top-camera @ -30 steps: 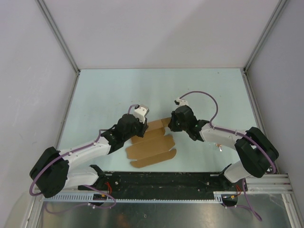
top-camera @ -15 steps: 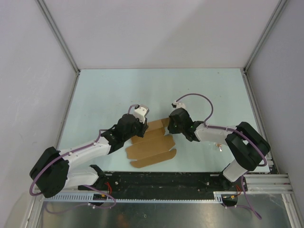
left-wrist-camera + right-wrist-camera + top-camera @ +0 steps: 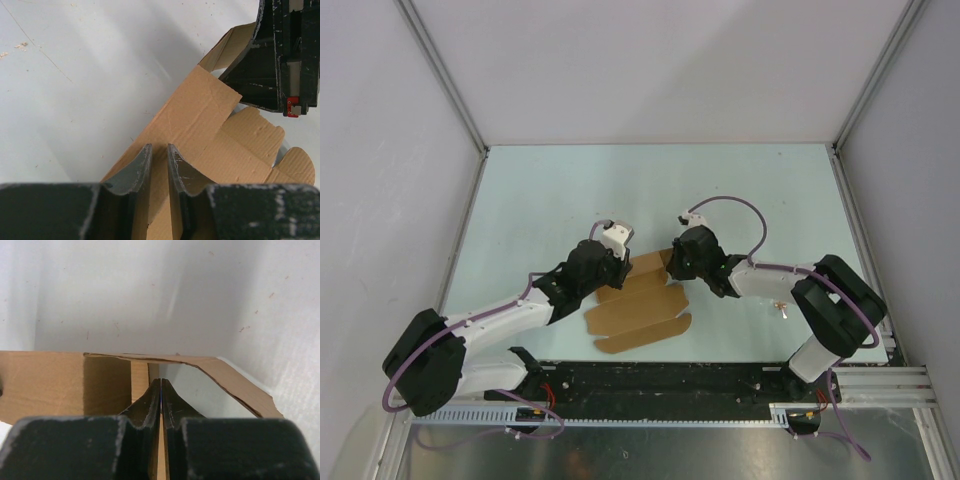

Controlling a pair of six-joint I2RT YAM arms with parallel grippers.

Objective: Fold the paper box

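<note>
The paper box (image 3: 640,305) is a brown die-cut cardboard sheet lying mostly flat on the pale table between my arms. My left gripper (image 3: 619,270) sits at the sheet's far-left corner. In the left wrist view its fingertips (image 3: 159,146) stand a narrow gap apart over the cardboard (image 3: 210,130), and nothing shows clamped between them. My right gripper (image 3: 673,268) is at the far-right corner. Its fingers (image 3: 161,381) are shut, with nothing between them. A flap (image 3: 45,380) stands raised just ahead of them. The left wrist view shows the right gripper (image 3: 280,55) against that lifted flap (image 3: 232,42).
A small bit of debris (image 3: 782,309) lies on the table right of the box. White enclosure walls with metal corner posts (image 3: 455,100) ring the table. The black base rail (image 3: 720,380) runs along the near edge.
The right gripper has moved slightly left along the box's far-right flap, and its elbow has swung in. Its fingers are still shut. The left arm has not moved.
</note>
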